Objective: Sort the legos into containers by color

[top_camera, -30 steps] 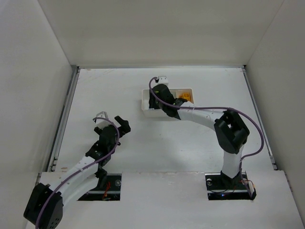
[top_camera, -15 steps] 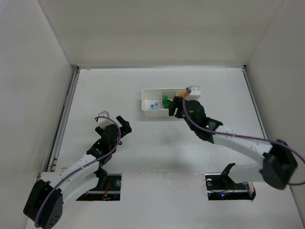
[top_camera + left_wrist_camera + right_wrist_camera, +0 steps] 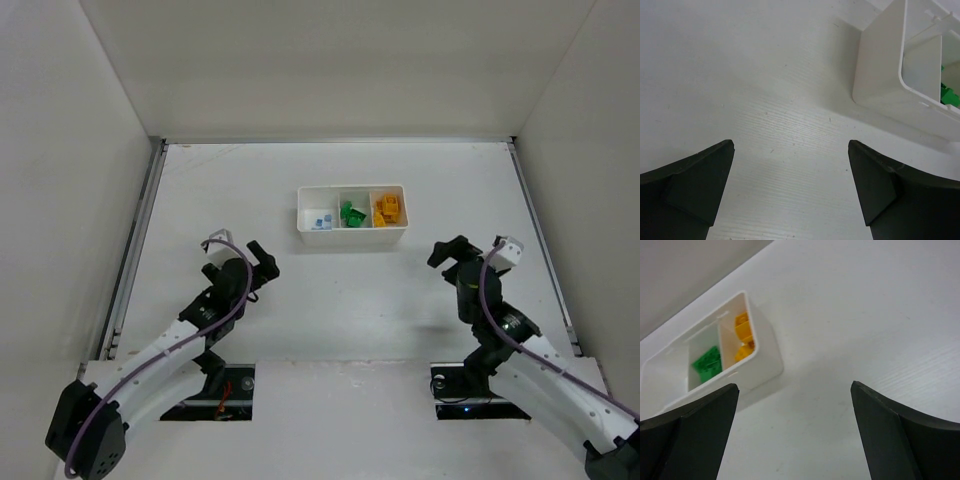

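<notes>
My right arm has swung off the tray (image 3: 351,232), where it hung a second ago, and pulled back to about 4 o'clock on the worktop (image 3: 300,320). The right fingers (image 3: 443,252) have spread wide on the way. The left fingers (image 3: 262,261) have hardly shifted. They sit at about 8 o'clock, also wide apart, and neither pair holds anything.

I judge the step in hand to be the retreat after a drop, and the sort looks close to done, since I see no loose brick on the worktop. To finish well I would leave both pairs of fingers spread, bring the right arm home on a path well clear of the tray wall, and avoid crossing above the compartments. Before calling it done I would scan the worktop under both arms, where a small piece could be hidden from the overhead view.

The tray lies at about 12 o'clock, toward the far side, well apart from both arms. It is white, with three compartments side by side:
- The blue legos (image 3: 319,222) are in the 9 o'clock end.
- The green legos (image 3: 351,215) are in the middle.
- The orange legos (image 3: 388,210) are in the 3 o'clock end.

The right wrist view shows green and orange each within their own walls.
</notes>
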Tool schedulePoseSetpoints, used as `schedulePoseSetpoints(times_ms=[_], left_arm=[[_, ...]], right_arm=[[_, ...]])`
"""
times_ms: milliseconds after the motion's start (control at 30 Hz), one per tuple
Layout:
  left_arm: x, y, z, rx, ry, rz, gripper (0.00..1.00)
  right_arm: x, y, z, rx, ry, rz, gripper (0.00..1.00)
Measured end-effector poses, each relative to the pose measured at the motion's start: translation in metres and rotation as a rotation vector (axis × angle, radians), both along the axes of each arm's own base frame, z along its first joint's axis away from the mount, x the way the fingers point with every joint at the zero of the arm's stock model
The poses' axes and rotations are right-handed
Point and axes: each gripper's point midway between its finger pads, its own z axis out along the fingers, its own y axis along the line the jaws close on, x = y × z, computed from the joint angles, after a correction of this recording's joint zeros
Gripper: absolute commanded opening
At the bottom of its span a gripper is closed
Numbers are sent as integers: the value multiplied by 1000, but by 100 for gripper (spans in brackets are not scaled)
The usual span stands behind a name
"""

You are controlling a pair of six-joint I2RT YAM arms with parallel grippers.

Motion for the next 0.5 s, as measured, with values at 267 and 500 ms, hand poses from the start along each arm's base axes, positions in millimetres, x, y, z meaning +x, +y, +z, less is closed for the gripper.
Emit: schedulePoseSetpoints(times_ms=[267,500], left_arm=[[-6,1,11,-42,-23,6,100],[-7,1,4,-42,-7,8,100]], right_arm=[[-10,-40,-25,21,63,-144,100],[-9,-35,-38,2,118,-131,100]])
